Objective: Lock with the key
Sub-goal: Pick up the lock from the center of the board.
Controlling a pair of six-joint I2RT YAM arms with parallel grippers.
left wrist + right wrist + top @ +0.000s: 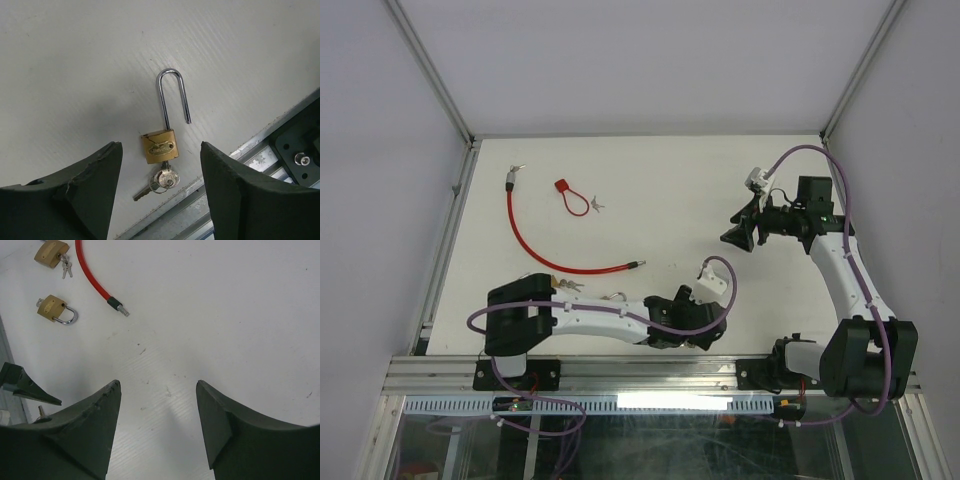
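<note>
**Item: long-shackle brass padlock with key, near edge of surface**

Padlock lay flat on the white surface, close to the metal edge rail. The shackle was raised, its free end clear of the body. A key sat at the base of the body, apparently in the keyway, and a second key hung on the same ring.

Left fingers were spread well apart above the padlock, one to each side in the wrist view, gripping nothing.

Right fingers were likewise apart and empty, raised over bare surface.

Also present farther off: a red cable, a small padlock with keys, a closed small padlock and a red tag.
</note>
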